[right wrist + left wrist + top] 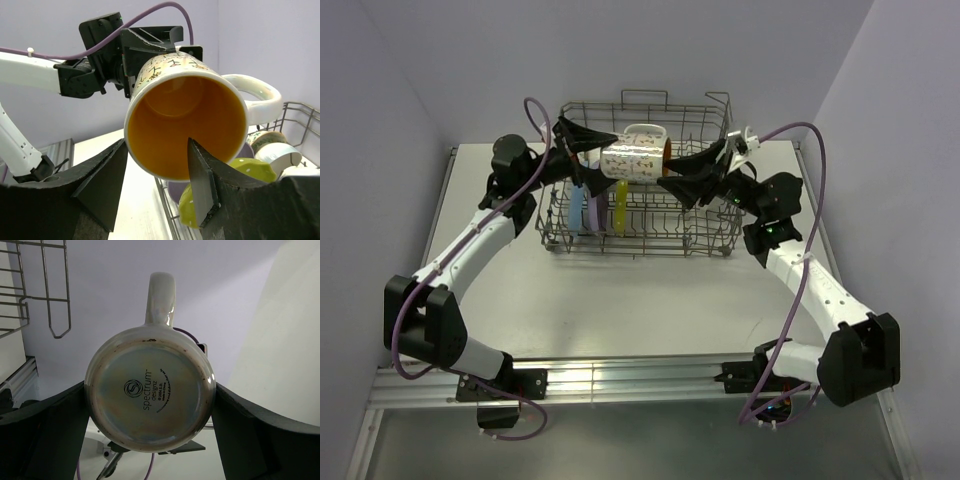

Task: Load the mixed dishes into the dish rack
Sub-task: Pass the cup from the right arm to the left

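Overhead view: bright, even, diffuse; faint soft shadow under the grey metal wire dish rack [650, 243] on the pale grey tabletop [620, 300]; glare streak on the silver front rail [620, 374].
Left wrist view: base of the white patterned ceramic mug [150, 400] sharp, print legible, handle glossy; black fingers [40, 440] of the left end effector [150, 407] underexposed, soft.
Right wrist view: mug's orange interior evenly lit; right end effector [156, 145] fingers [100, 190] dark, blurred.

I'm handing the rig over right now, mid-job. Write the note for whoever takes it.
Claws: left claw shut on the orange-inside mug, clamping its base, with the mug on its side above the dish rack; right claw open, jaws apart at the mug's mouth, no grip seen.
Done: blue, lavender and yellow plates stand in the rack.
Left to do: set the mug into the rack; no other dish shows outside it.
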Available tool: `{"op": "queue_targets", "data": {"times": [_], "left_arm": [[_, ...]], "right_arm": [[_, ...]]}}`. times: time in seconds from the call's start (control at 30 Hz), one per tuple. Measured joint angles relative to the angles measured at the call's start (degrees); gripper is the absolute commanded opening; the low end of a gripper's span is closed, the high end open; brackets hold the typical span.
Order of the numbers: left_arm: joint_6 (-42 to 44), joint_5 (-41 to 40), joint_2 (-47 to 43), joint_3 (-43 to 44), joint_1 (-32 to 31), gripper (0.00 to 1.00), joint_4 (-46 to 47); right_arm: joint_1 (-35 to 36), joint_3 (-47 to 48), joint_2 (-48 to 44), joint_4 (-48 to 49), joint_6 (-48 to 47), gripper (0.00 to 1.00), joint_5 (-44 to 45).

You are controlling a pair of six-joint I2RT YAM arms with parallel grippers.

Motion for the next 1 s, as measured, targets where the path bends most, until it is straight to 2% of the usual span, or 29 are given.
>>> {"op": "queue_targets", "data": {"times": [1.0], "left_arm": [[0.04,2.93,0.48,0.00,3.13,0.00,1.79]], "right_arm": [[-5.97,-0.28,-3.91,-4.04,-0.22,0.59,-1.31]]}}
